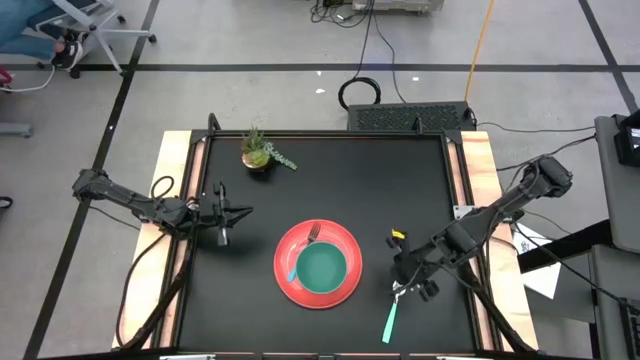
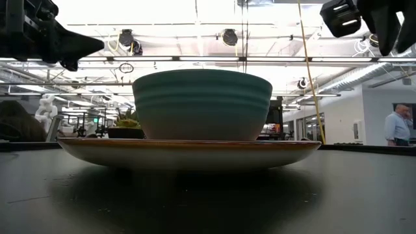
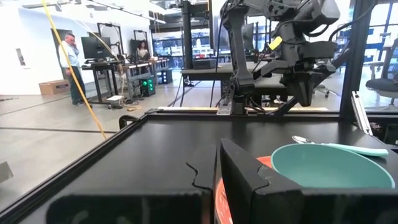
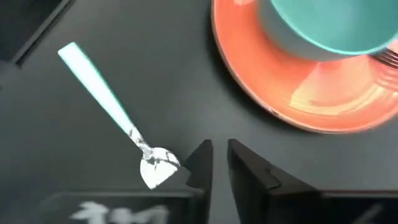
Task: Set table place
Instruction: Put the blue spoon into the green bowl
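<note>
High view: red plate (image 1: pixel 318 264) at centre of black table (image 1: pixel 330 170), teal bowl (image 1: pixel 321 268) on it; fork (image 1: pixel 299 256) lying on the plate with handle against the bowl's left side; spoon (image 1: pixel 392 316) flat on the table right of the plate, apart from it; right gripper (image 1: pixel 404 287) over the spoon's bowl end; left gripper (image 1: pixel 226 213) near the left edge, clear of the plate; potted plant (image 1: pixel 259 152) at far left.
Low view: bowl centred on plate; no writing legible.
Left wrist view: fingers (image 3: pixel 249 180) close together, holding nothing; bowl beyond.
Right wrist view: fingers (image 4: pixel 202 163) narrowly parted, holding nothing; spoon's bowl end just beside one fingertip, contact unclear; no labels readable.
</note>
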